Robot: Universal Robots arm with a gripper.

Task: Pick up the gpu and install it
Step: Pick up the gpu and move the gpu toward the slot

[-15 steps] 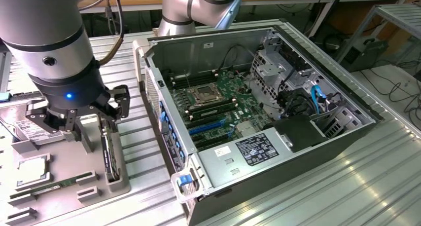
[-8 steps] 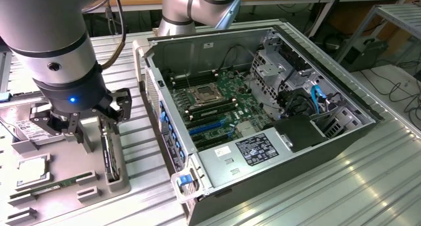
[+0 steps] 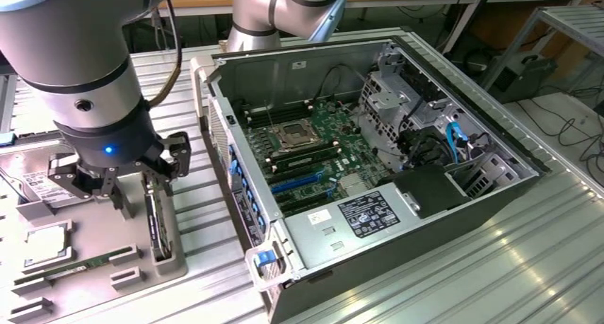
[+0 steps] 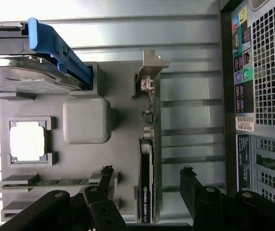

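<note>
The gripper (image 3: 140,193) is hovering with its jaws spread wide either side of the gpu (image 4: 146,192), which is standing on edge, ungripped, in the grey holder tray (image 4: 120,120) beside the open computer case (image 3: 312,69), leaving pickup and installation undone.

1. Sharing the slatted table (image 3: 528,267): fixture tray (image 3: 95,228) (image 4: 123,110) at the exterior view's left, open computer case (image 3: 312,69) (image 4: 272,72) just beside it at the right.
2. Standing on edge in the tray's slot along the side nearest the case: gpu (image 3: 157,228) (image 4: 146,192).
3. Hanging above the gpu, spread fingers straddling it, one on either side, gaps between: gripper (image 3: 141,197) (image 4: 147,171).
4. Lying in the tray on the gpu's side away from the case: hard drive (image 3: 28,182) (image 4: 26,77) at one end, memory stick (image 3: 80,267) (image 4: 60,182) toward the other, CPU (image 3: 42,243) (image 4: 28,140) between them.
5. Lying flat inside the case: motherboard (image 3: 312,147), drive bays (image 3: 406,105) at its side toward the exterior view's right.
</note>
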